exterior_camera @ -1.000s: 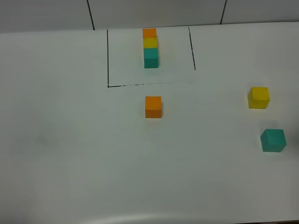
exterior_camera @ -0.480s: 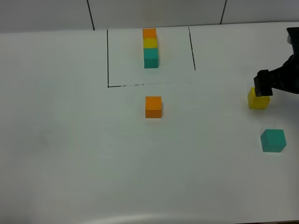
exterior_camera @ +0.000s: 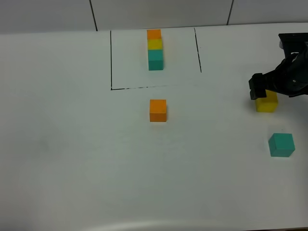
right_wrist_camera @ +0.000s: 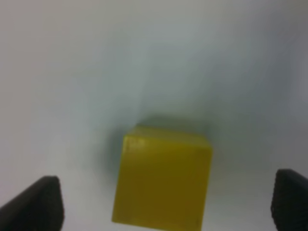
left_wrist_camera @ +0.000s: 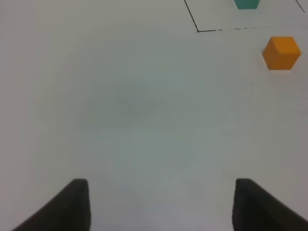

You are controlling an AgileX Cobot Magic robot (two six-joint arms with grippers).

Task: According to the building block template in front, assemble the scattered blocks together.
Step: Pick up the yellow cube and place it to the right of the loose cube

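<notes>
The template (exterior_camera: 155,48) is a row of orange, yellow and teal cubes inside thin black lines at the back of the table. A loose orange cube (exterior_camera: 158,110) sits just in front of the lines and also shows in the left wrist view (left_wrist_camera: 281,52). A loose yellow cube (exterior_camera: 267,104) sits at the right, with a loose teal cube (exterior_camera: 281,145) nearer the front. My right gripper (exterior_camera: 264,92) is open, hovering over the yellow cube (right_wrist_camera: 163,180), its fingertips (right_wrist_camera: 41,202) wide on either side. My left gripper (left_wrist_camera: 161,207) is open and empty over bare table, out of the exterior view.
The white table (exterior_camera: 72,144) meets a grey tiled wall at the back. The black frame's corner (left_wrist_camera: 197,30) and the template's teal cube (left_wrist_camera: 246,4) show at the far edge of the left wrist view.
My right arm has come in from the right edge and moved over the yellow cube, shifting a little left in the last half second. The cubes have not moved.
</notes>
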